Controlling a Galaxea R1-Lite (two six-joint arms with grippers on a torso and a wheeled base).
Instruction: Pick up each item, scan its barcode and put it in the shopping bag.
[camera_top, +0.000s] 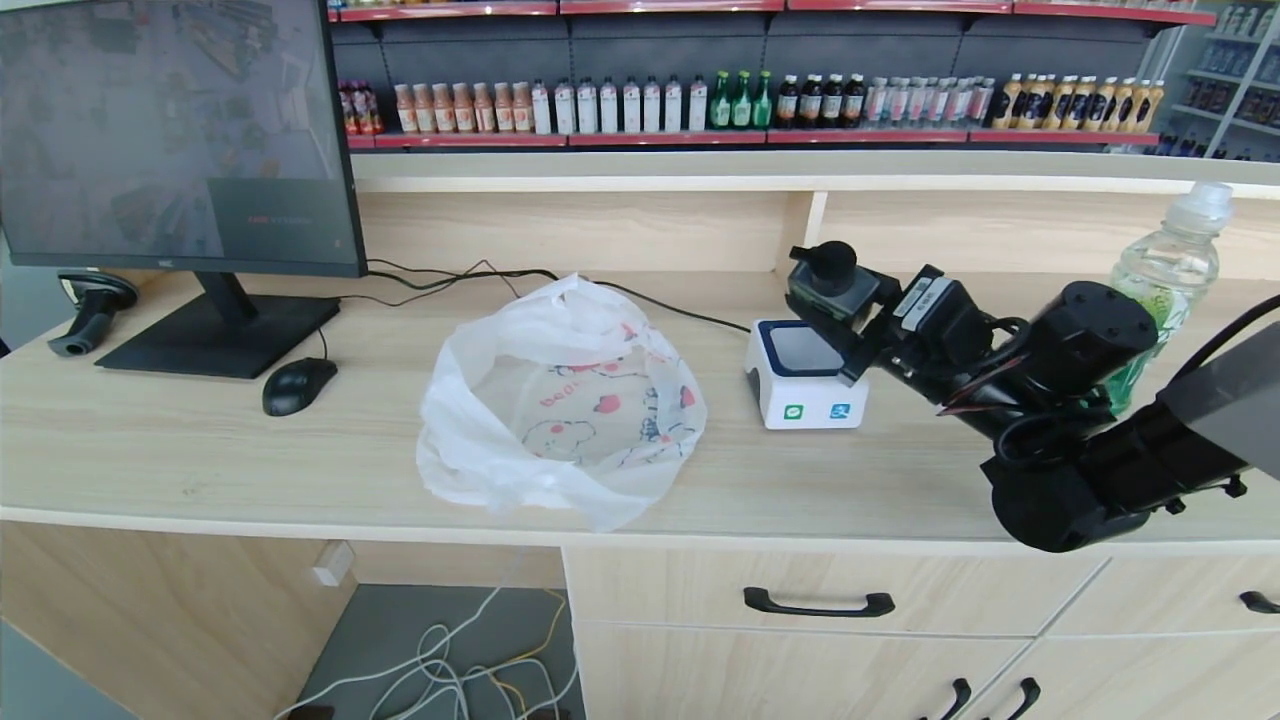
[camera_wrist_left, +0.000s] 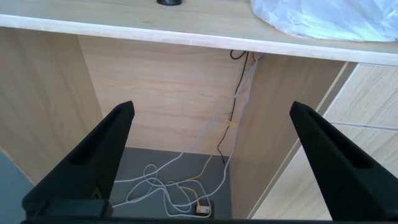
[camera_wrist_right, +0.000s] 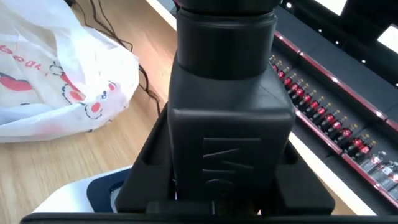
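Observation:
My right gripper (camera_top: 862, 312) is shut on a dark square bottle (camera_top: 832, 282) with a black round cap, held tilted just above the white barcode scanner box (camera_top: 806, 378). In the right wrist view the dark bottle (camera_wrist_right: 227, 106) sits between the fingers (camera_wrist_right: 144, 167), with the scanner box (camera_wrist_right: 74, 198) beneath it and the shopping bag (camera_wrist_right: 59, 81) beyond. The white printed shopping bag (camera_top: 560, 400) lies open at the counter's middle. A clear green-drink bottle (camera_top: 1166, 280) stands at the far right. My left gripper (camera_wrist_left: 211, 165) hangs open and empty below the counter's edge.
A monitor (camera_top: 175, 130), a mouse (camera_top: 298, 385) and a handheld scanner (camera_top: 90, 312) occupy the counter's left side. Cables run behind the bag. Drawers with black handles (camera_top: 818, 603) are below the front edge. Loose cables (camera_wrist_left: 180, 186) lie on the floor under the counter.

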